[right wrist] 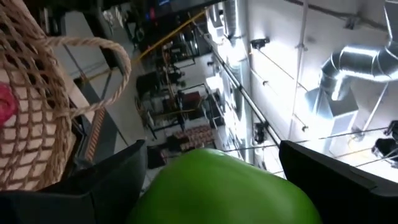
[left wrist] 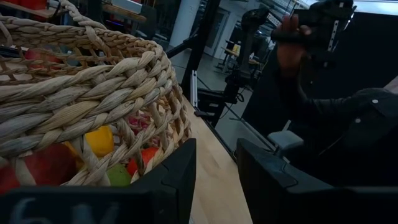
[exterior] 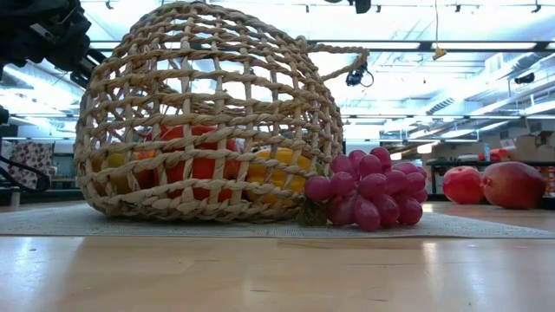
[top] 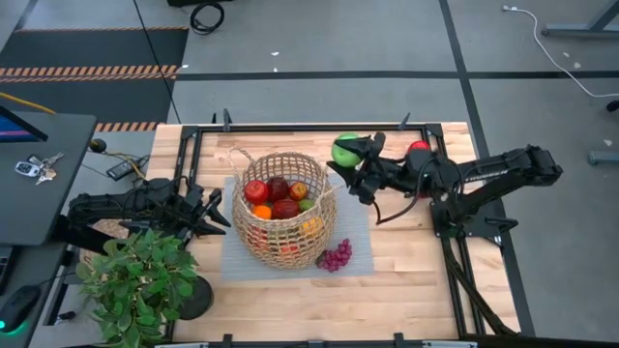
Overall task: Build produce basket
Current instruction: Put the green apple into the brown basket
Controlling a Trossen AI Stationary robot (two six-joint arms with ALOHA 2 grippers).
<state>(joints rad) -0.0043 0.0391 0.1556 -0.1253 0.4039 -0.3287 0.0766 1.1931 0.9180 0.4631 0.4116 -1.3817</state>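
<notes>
The tan wicker basket [top: 281, 211] stands upright on a grey mat [top: 360, 224]. It holds red, orange, yellow and green produce [top: 276, 197]. Purple grapes [top: 335, 256] lie on the mat against the basket's near right side [exterior: 368, 189]. My right gripper [top: 356, 159] is up off the table, just far-right of the basket, shut on a round green fruit [top: 343, 149]. My left gripper [top: 219, 213] sits level at the basket's left wall, its fingers [left wrist: 177, 177] a little apart with nothing between them. My right gripper pinches the green fruit between its two fingers, one on each opposite side [right wrist: 158, 183]. The fingers reach in about level from the table's right. The fruit is lifted clear of the table. My left gripper's finger stands close beside the basket's woven wall [left wrist: 146, 134]; whether it touches, I cannot tell.
Two red fruits [exterior: 464, 184] [exterior: 513, 184] lie on the table at the far right, one of them behind my right arm [top: 418, 147]. A potted green plant [top: 135, 280] stands at the near left corner. A black frame [top: 290, 128] edges the table.
</notes>
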